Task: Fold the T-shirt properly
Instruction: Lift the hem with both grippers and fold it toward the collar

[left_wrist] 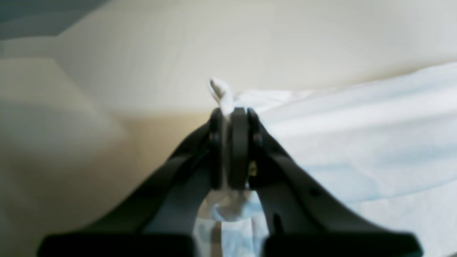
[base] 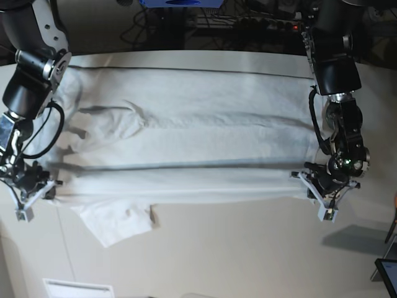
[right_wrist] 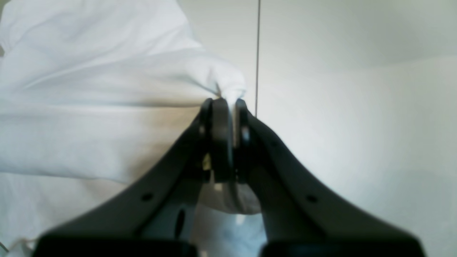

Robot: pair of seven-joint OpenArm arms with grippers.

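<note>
The white T-shirt (base: 186,136) lies spread wide across the off-white table (base: 248,248), folded lengthwise, with its near edge pulled into a straight line between my two grippers. One sleeve (base: 118,223) pokes out toward the front. At the base view's right, my left gripper (base: 310,185) is shut on a corner of the T-shirt. In the left wrist view a tuft of the T-shirt (left_wrist: 357,135) sticks up from the left gripper (left_wrist: 230,112). My right gripper (base: 49,188) pinches the opposite end. The T-shirt (right_wrist: 89,107) bunches at the right gripper (right_wrist: 228,103) in the right wrist view.
Cables and a power strip (base: 260,22) run behind the table's far edge, beside a blue object (base: 180,3). A white label (base: 77,288) lies near the front edge. A dark item (base: 388,270) sits at the right border. A thin seam (right_wrist: 257,53) crosses the tabletop.
</note>
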